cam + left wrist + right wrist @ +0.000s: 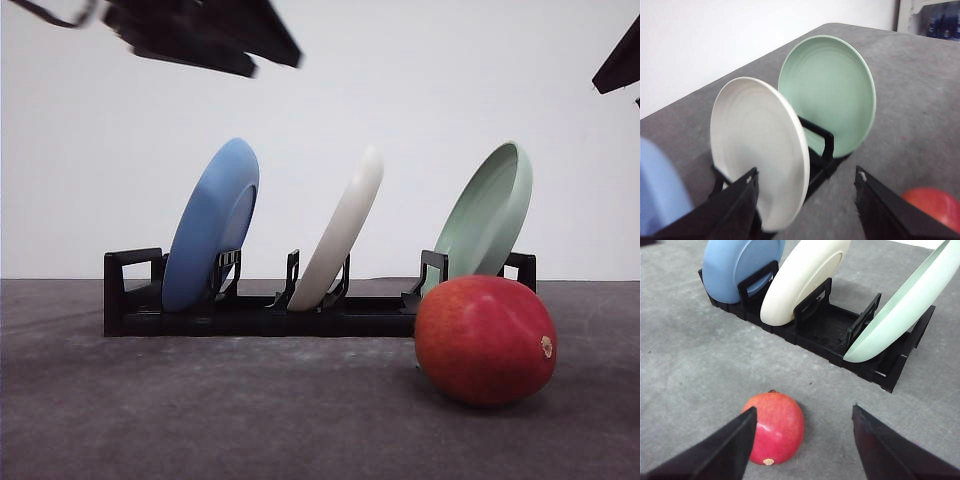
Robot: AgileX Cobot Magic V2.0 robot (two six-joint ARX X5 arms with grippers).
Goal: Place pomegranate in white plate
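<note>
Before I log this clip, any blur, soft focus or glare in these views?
Front view: left arm overhead is motion-smeared, pomegranate crisp. Left wrist view: soft overall, blue plate most blurred. Right wrist view: sharp, even light, no glare on white plate.

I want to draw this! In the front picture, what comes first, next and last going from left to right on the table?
Blue plate → white plate → pale green plate, all standing tilted in the black rack; the pomegranate lies nearer, in front of the green plate.
</note>
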